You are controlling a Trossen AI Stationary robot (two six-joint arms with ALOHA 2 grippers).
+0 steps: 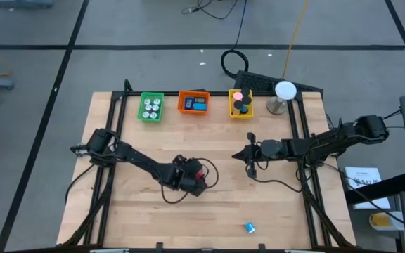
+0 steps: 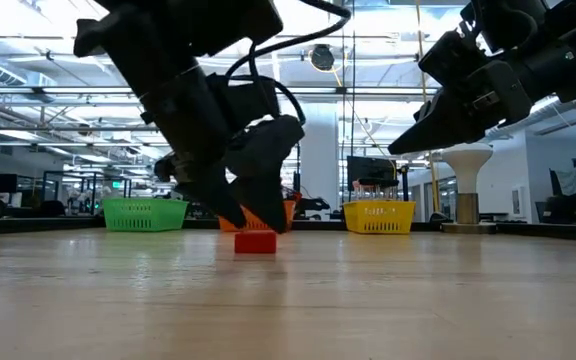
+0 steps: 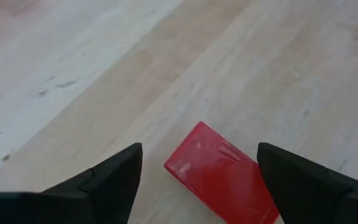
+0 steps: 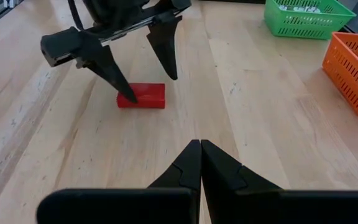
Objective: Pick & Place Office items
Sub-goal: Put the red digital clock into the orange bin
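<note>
1. Wooden table under us, pale planks; three trays stand along its far edge: green tray, orange tray, yellow tray. We note a white ball on a stand beside the yellow one.
2. We see the left gripper low over the table's middle, fingers spread wide and holding nothing.
3. Red block lies flat on the wood between those fingers. In the left wrist view it sits in the gap, partly hidden by the right finger. In the right wrist view one fingertip stands at the block's edge; we cannot tell whether it touches.
4. We find the right gripper raised above the table, well apart from the red block, its fingers pressed together with nothing between them.
5. Small blue item lies alone near the table's front edge, far from both grippers.
6. Trays hold small pieces; the details are too small for us to tell.
</note>
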